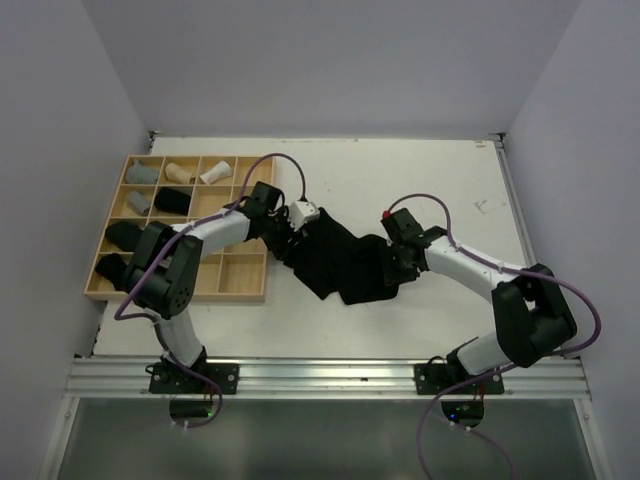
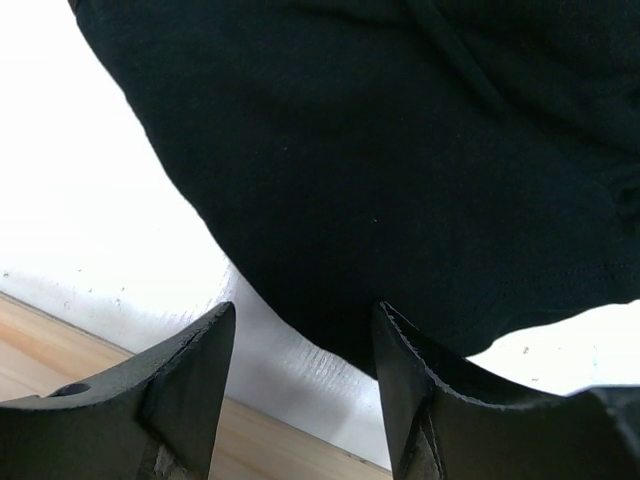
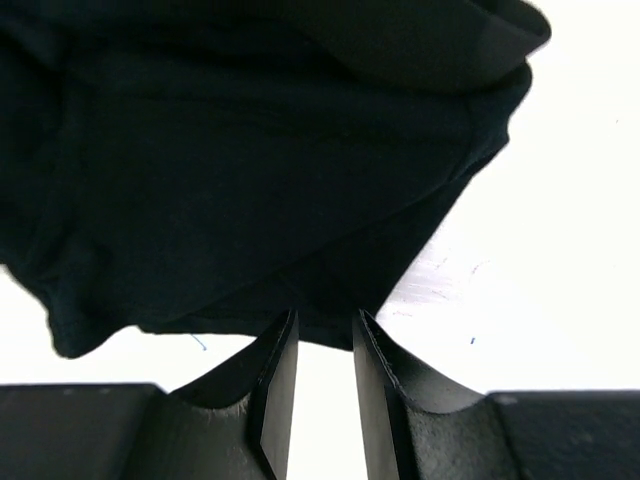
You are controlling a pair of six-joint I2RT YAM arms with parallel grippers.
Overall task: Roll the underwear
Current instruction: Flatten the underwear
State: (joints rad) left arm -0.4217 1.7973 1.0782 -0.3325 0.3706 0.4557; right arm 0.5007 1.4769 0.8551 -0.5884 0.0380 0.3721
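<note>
**Desk:** What sort of cloth is it?

**Photographer:** Black underwear (image 1: 340, 262), limp and light, spread on the table (image 1: 450, 190) just right of the tray (image 1: 232, 297). By the look of it, it will sag and crease wherever it is lifted and won't slip much. A pinch at the hem seems the surest hold.

**Desk:** And the fingers?

**Photographer:** The left gripper (image 2: 303, 315) is at the edge nearest the tray, parted and holding nothing. The hem lies just ahead and dips between its tips. The right gripper (image 3: 323, 318) is at the edge farthest from the tray and shows only a slit, its tips at the hem. I cannot tell whether it has nipped cloth.
</note>
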